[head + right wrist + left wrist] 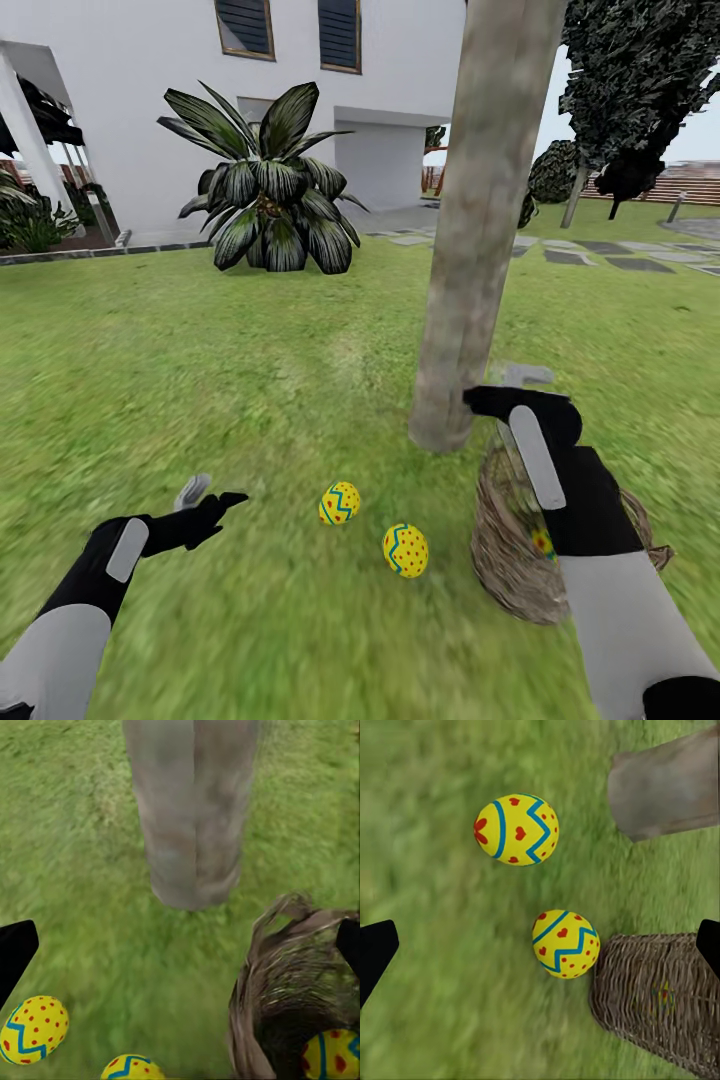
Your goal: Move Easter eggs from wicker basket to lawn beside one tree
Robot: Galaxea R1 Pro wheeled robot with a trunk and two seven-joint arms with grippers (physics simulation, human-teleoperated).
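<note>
Open lawn (200,380) left of the tree (480,250); trunk and wicker basket (510,570) crowding the right.

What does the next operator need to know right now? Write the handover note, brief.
Left gripper: open, empty, low over the lawn left of the eggs.
Right gripper: open, empty, above the wicker basket, close to the tree trunk.
Done: two eggs lie on the grass by the trunk's base, one nearer the trunk, one nearer the robot, beside the basket.
Left: the third egg sits inside the basket, which stands right of the trunk's base. Lift it out and set it by the same tree.
</note>
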